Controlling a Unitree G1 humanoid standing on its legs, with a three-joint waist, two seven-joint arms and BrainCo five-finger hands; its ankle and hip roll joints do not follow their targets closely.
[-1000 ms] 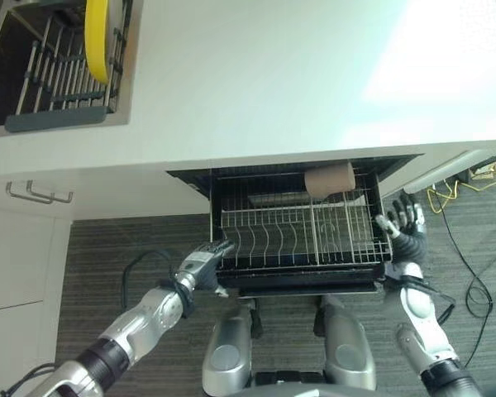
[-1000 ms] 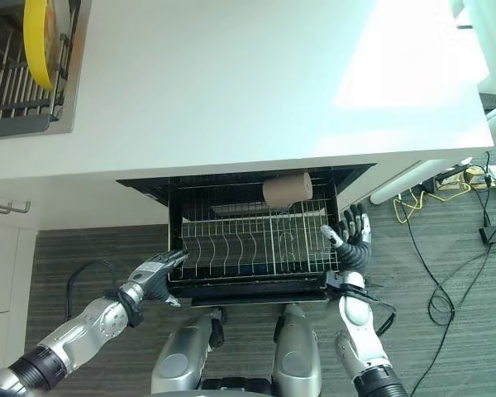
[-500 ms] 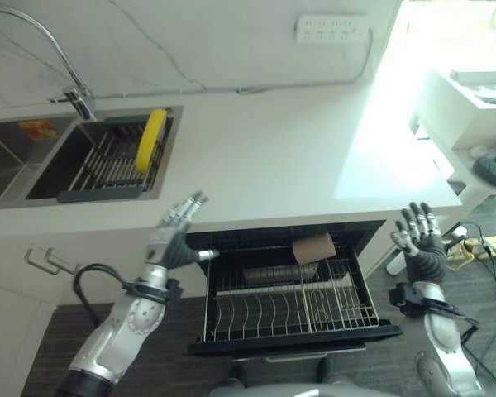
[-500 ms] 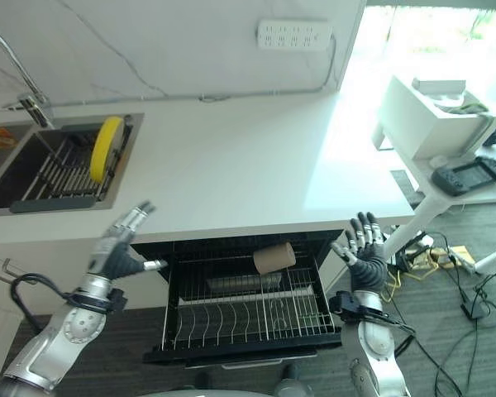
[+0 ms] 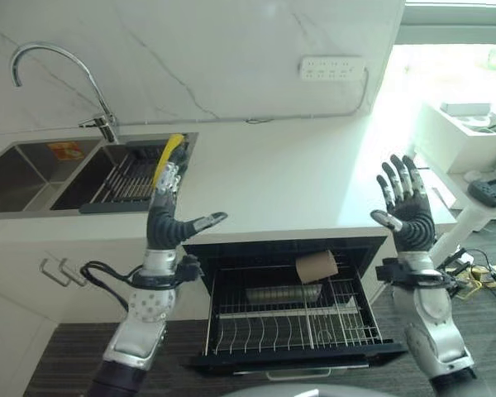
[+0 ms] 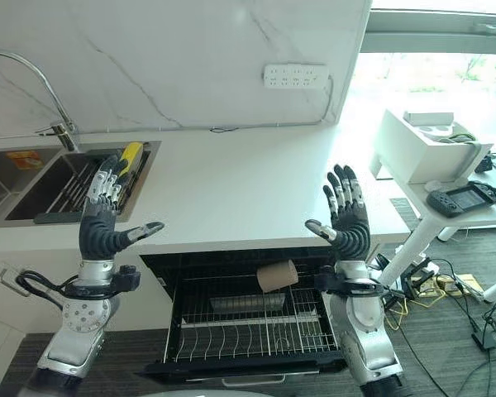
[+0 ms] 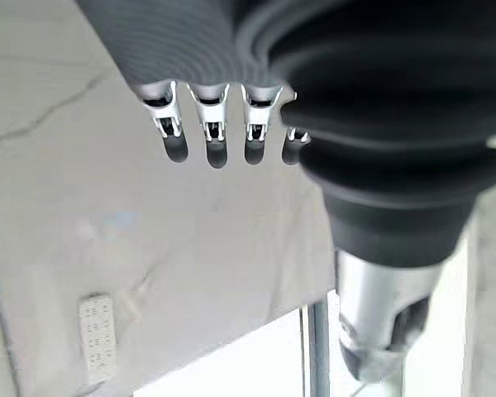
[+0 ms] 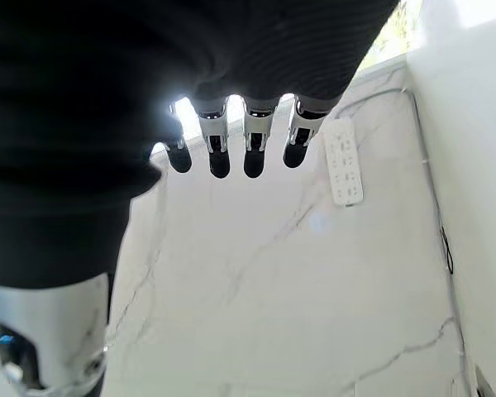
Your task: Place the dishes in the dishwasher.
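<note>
Hands are both up in the air, the left hand [image 5: 167,222] and the right hand [image 5: 409,217], fingers straight and holding nothing. Below them the dishwasher rack [image 5: 293,327] is pulled out with a brown cup [image 5: 317,266] lying inside. A yellow plate [image 5: 167,159] stands in the sink [image 5: 107,169]

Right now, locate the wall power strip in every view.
Left eye view: power strip upper right, on marble wall.
Right eye view: upper centre, above the counter.
Left wrist view: beyond the left hand, at.
Right wrist view: beside the right hand, at.
Shared landmark: marble wall.
</note>
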